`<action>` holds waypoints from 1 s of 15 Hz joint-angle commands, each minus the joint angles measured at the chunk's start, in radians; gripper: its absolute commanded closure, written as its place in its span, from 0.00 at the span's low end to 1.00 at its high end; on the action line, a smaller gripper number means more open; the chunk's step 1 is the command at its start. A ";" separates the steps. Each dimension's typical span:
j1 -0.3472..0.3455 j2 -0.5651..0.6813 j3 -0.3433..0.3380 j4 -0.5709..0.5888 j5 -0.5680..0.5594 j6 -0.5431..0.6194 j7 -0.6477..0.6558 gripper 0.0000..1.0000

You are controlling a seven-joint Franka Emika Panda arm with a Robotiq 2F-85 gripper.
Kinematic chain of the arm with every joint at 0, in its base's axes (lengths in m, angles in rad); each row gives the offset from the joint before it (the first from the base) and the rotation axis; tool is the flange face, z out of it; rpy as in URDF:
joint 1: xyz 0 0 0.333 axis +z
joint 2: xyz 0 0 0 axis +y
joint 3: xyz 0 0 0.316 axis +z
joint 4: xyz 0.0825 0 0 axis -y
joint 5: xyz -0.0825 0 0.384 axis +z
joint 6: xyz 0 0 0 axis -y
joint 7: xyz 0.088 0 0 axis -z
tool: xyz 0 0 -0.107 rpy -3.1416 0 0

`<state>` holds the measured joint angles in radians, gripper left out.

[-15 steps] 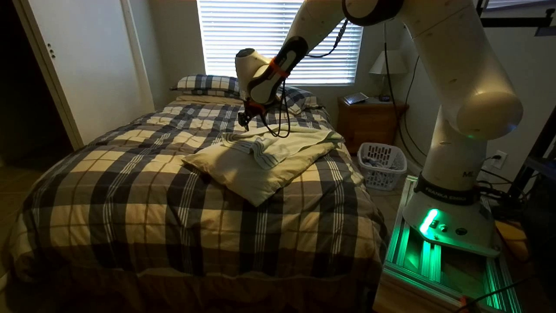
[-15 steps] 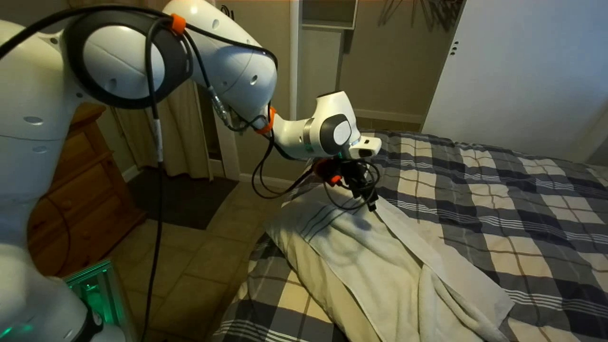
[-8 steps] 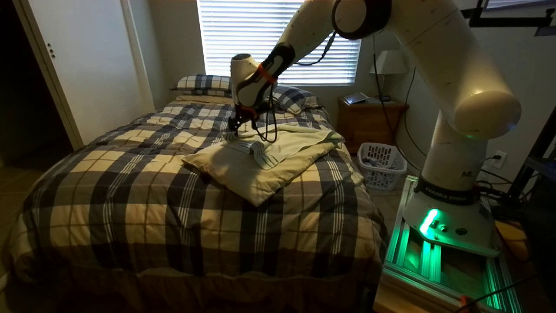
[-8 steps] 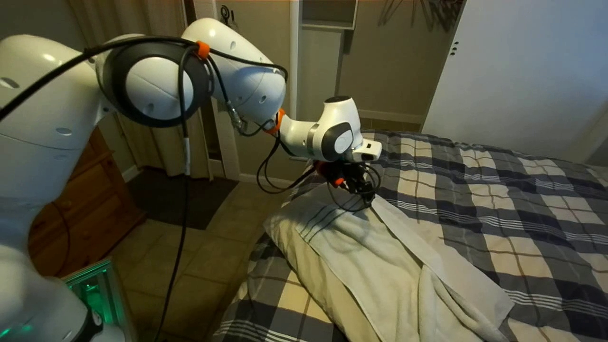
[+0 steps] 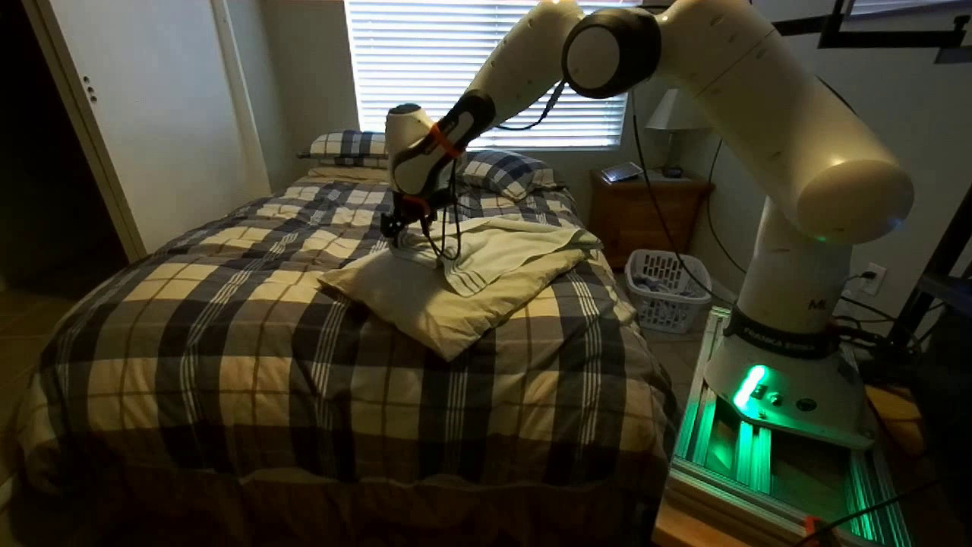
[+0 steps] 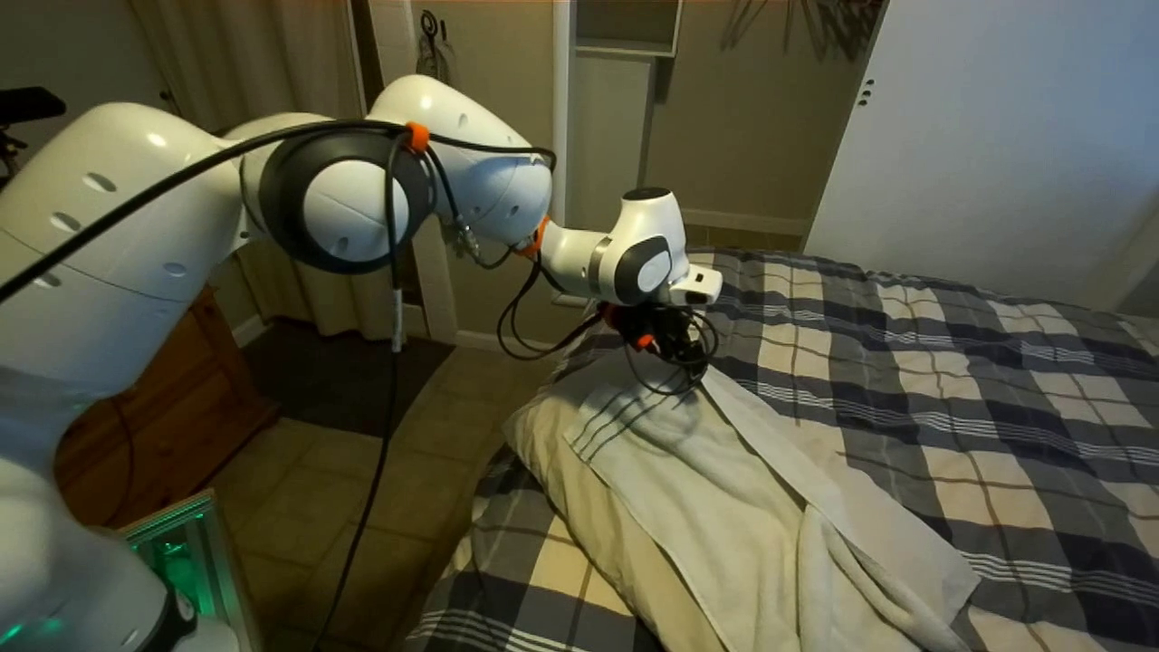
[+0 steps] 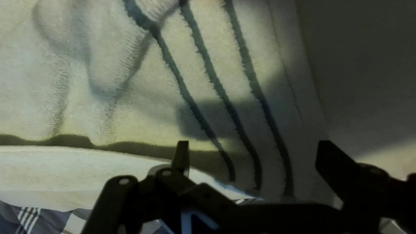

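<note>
A white towel (image 5: 505,247) with dark stripes lies rumpled on a cream pillow (image 5: 425,304) on the bed. In an exterior view, the towel (image 6: 715,507) covers most of the pillow (image 6: 566,493). My gripper (image 5: 395,234) points down at the towel's striped end, low over the pillow's edge. It also shows among its cables in an exterior view (image 6: 695,369). In the wrist view my gripper (image 7: 253,143) is open, its fingers wide apart on either side of the towel's stripes (image 7: 240,126). Nothing is held between them. Whether the fingertips touch the cloth, I cannot tell.
The bed (image 5: 304,395) has a plaid cover, with plaid pillows (image 5: 505,173) at its head. A white laundry basket (image 5: 668,292) and a wooden nightstand (image 5: 645,209) with a lamp (image 5: 674,114) stand beside it. Loose cables (image 6: 516,335) hang from the arm.
In an exterior view the gripper has moved left and slightly down, to the towel's striped end. The arm's elbow has come lower. The towel and pillow look much the same.
</note>
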<state>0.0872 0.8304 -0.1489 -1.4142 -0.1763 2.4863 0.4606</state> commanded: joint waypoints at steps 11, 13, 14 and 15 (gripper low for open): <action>0.022 0.195 -0.003 0.299 0.043 -0.171 -0.003 0.31; 0.028 0.205 -0.007 0.327 0.040 -0.205 0.005 0.46; 0.030 0.206 -0.008 0.338 0.039 -0.222 0.009 0.52; 0.033 0.208 -0.011 0.351 0.035 -0.238 0.013 0.58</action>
<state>0.1106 1.0036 -0.1482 -1.1429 -0.1628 2.3125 0.4664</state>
